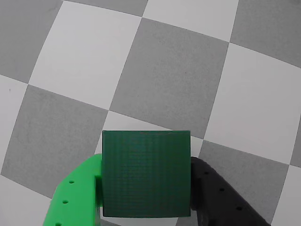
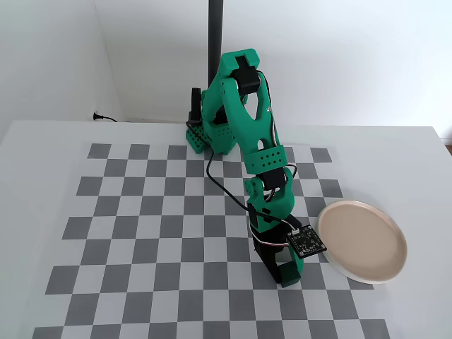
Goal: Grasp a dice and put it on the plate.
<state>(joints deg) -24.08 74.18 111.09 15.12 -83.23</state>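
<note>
- Nearest the wrist camera: dice (image 1: 146, 174), dark green, plain face up, filling the lower centre of that view.
- Clamped on the dice from both sides: gripper (image 1: 146, 188), bright green finger (image 1: 77, 195) on the left, black finger (image 1: 221, 197) on the right, both pressed against the cube's side faces.
- Under the dice in the wrist view: only the grey-and-white checkered mat (image 1: 169, 66); whether the cube touches the mat or hangs clear of it cannot be told.
- No plate anywhere in the wrist view.
- Seen from the fixed camera: green arm (image 2: 244, 120) folded forward and down, gripper (image 2: 282, 272) low over the mat near its front right part.
- Dice itself partly visible in the fixed view, low between the gripper fingers, below a small black board (image 2: 306, 241) mounted on the wrist.
- Shown only by the fixed view: plate (image 2: 362, 240), pale beige-pink, lying at the mat's right edge, just right of the gripper, nothing on it.
- Also only there: white table (image 2: 42, 141) around the mat and a dark post (image 2: 215, 35) behind the arm's base.
</note>
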